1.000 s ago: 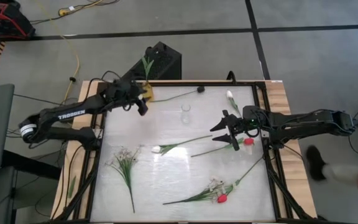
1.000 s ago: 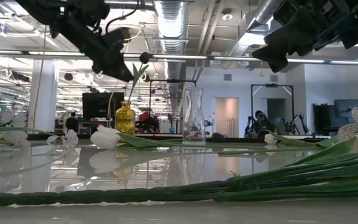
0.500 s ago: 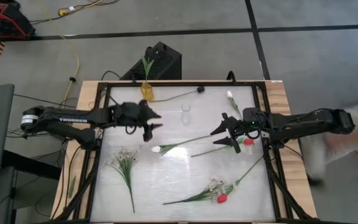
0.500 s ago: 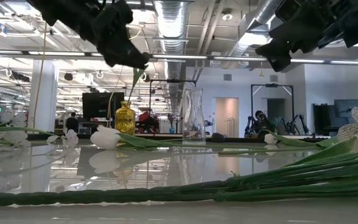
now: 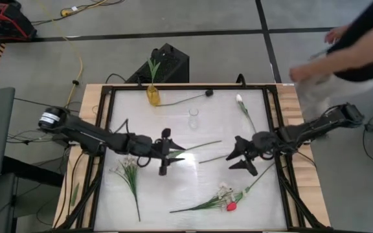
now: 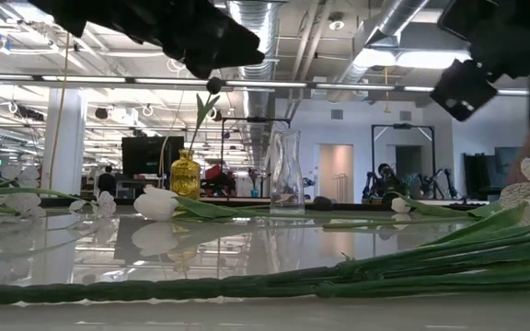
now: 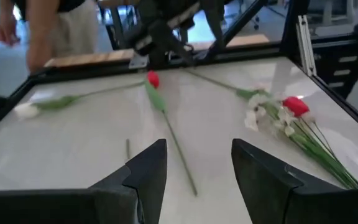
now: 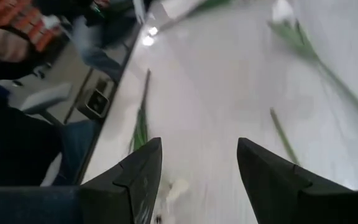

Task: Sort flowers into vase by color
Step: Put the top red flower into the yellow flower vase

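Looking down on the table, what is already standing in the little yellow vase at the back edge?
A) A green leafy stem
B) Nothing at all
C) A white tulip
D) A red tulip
A: in the overhead view the yellow vase holds a single green leafy stem, while the red and white flowers lie flat on the table.

1. I see a glossy white table top, mirror-like in the low view.
2. Table edges look like bare wood.
3. Clear glass vase; yellow vase glossy, translucent.
4. My gripper fingers are matt dark plastic.
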Available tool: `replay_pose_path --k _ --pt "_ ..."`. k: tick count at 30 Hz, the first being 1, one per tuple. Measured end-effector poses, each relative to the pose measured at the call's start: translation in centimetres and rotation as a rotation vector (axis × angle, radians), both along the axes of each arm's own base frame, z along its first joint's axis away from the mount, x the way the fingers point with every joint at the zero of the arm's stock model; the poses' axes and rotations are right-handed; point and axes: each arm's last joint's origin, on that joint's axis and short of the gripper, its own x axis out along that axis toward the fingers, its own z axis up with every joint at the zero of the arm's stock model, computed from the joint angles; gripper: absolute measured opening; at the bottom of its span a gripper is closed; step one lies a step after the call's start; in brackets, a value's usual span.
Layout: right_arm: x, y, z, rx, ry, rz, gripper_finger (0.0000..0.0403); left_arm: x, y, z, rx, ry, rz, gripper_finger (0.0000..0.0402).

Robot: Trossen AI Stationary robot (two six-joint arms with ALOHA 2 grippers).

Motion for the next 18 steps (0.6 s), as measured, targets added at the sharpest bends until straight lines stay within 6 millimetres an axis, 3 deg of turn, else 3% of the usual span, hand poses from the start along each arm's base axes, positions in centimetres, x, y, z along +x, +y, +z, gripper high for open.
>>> replay_pose_path --k 7,13,18 --pt "-1.2 1.4 -1.1 -0.006 0.147 -0.027 0.0234 3.8 -1.4 -3.1 -0.025 -0.075 -0.038 0.0170" --pt "-1.7 1.6 -1.7 -0.130 0.181 -0.050 0.0234 9.9 -2.6 -4.9 0.013 -0.015 -0.033 0.0170" --pt "-1.7 1.5 -1.7 -0.251 0.134 0.000 0.0234 15.0 -2.3 -5.6 -0.027 0.000 0.034 0.0170"
